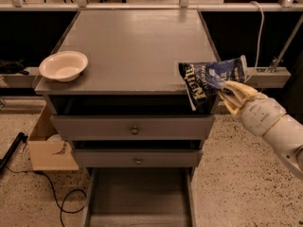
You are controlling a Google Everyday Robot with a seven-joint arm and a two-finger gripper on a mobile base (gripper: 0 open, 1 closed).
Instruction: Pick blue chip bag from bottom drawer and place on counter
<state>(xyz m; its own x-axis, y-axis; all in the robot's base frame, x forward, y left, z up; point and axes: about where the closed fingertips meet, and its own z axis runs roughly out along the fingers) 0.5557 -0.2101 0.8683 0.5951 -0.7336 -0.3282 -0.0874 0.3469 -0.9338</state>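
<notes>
Blue foil, crinkled and lettered in white, marks the blue chip bag, which is up at the front right corner of the tabletop, well clear of the bottom drawer that stands pulled out and bare at floor level. The bag's long axis runs roughly from 8 o'clock to 2 o'clock, with its lettered end over the corner edge and its other end past the tabletop's right side. Whether that lettered end rests on the surface or hangs just above it cannot be told. The gripper sits just off the right side of the cabinet, at about 4 o'clock from the bag's middle, with its jaws closed on the bag's lower right edge. So the bag lies toward 10 o'clock from the jaws, and the open grey surface lies further along that same line. The placing likely calls for a carry toward 10 o'clock until the whole bag is over the tabletop, since a release here could let it slide off the corner. A white bowl stands far off at the front left corner, and 2 knobbed drawers sit shut below.
</notes>
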